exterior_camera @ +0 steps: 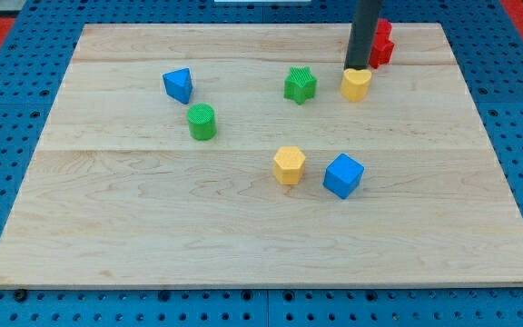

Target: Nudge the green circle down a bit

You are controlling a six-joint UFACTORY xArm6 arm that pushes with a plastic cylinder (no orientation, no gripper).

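The green circle [202, 121] stands left of the board's middle, below and to the right of a blue block [179, 84]. My tip [359, 68] is far to its right, near the view's top, at the upper edge of a yellow block [356, 84]. A red block [381, 43] sits just right of the rod, partly hidden by it. A green star [300, 84] lies between the green circle and my tip.
A yellow hexagon block [289, 165] and a blue cube [343, 175] sit side by side below the middle. The wooden board [152, 236] lies on a blue pegboard table.
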